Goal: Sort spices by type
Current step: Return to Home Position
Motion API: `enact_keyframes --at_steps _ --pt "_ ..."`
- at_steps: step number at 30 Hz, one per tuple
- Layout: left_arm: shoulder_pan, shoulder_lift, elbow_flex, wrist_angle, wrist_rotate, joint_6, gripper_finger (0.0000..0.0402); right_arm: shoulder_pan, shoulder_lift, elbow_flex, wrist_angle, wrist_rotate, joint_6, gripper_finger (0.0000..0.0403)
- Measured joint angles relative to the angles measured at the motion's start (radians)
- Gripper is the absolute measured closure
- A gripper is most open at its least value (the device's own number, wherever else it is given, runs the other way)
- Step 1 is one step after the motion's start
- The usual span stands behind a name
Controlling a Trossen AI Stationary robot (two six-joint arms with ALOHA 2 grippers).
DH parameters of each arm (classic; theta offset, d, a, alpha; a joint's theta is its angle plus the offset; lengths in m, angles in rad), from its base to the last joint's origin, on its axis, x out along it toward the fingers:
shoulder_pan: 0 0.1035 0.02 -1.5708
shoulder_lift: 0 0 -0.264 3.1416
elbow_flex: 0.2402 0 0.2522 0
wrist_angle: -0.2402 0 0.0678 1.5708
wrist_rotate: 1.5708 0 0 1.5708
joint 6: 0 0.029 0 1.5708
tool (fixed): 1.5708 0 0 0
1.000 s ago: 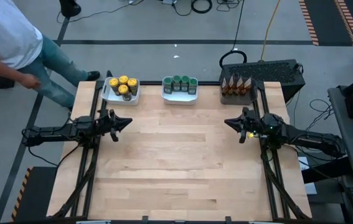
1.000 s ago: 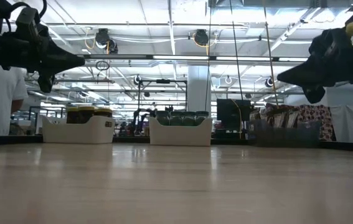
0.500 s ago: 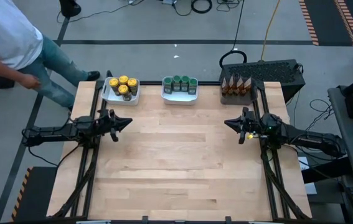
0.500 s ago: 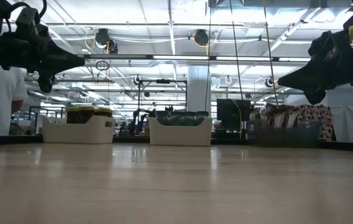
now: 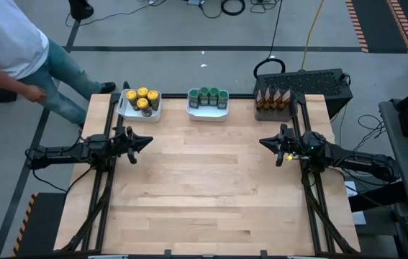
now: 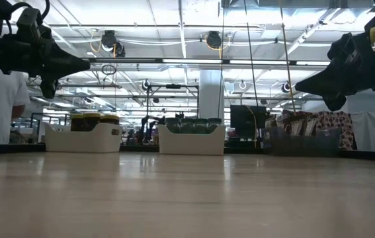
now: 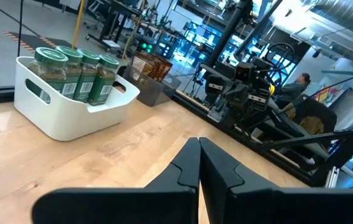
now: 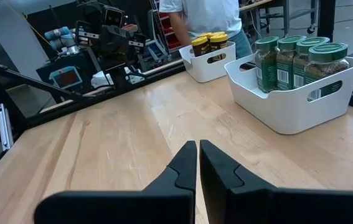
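Note:
Jars with yellow lids [image 5: 143, 98] stand in a white tray [image 5: 127, 111] at the table's far left. Jars with green lids [image 5: 209, 96] stand in a second white tray [image 5: 208, 113] at the far middle, also seen in the left wrist view [image 7: 76, 71] and the right wrist view [image 8: 291, 59]. Brown-orange pointed packets [image 5: 274, 99] stand in a dark tray at the far right. My left gripper [image 5: 149, 142] hangs shut above the table's left side, touching nothing. My right gripper [image 5: 263, 142] hangs shut above the right side, holding nothing.
A person in a white shirt and jeans [image 5: 24, 50] stands beyond the table's far left corner. The bare wooden tabletop [image 5: 204, 187] stretches between the two arms and toward the near edge. A dark box [image 5: 311, 80] sits behind the packets.

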Motion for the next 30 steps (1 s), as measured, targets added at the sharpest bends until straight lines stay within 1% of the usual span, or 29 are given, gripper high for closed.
enact_keyframes --at_steps 30 --pt "0.000 0.000 -0.001 -0.001 0.000 0.000 0.0393 0.007 -0.013 0.000 -0.001 0.001 0.000 0.0403"
